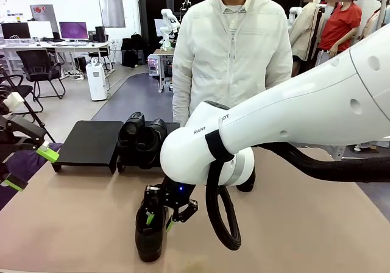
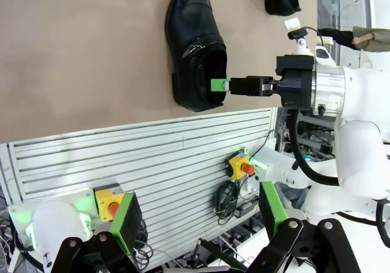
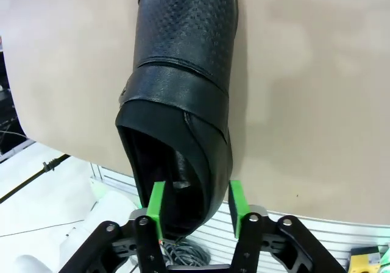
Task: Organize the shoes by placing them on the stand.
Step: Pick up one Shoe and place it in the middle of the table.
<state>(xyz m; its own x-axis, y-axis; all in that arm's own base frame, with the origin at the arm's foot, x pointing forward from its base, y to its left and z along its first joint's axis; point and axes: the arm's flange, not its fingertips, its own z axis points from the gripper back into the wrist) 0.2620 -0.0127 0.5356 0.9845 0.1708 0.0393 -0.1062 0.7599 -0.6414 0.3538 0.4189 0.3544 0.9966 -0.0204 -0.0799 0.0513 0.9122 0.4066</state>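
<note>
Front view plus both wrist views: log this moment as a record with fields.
right end effector: open, pads either side of the heel wall of a shoe resting on the table
left end effector: open, empty, by the table's left edge
left platform: bare
right platform: carries two shoes
person: standing at the far side

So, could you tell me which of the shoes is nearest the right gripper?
The lone shoe at the table's near edge: its heel end sits between the right gripper's jaws; the other shoes lie farther back.
</note>
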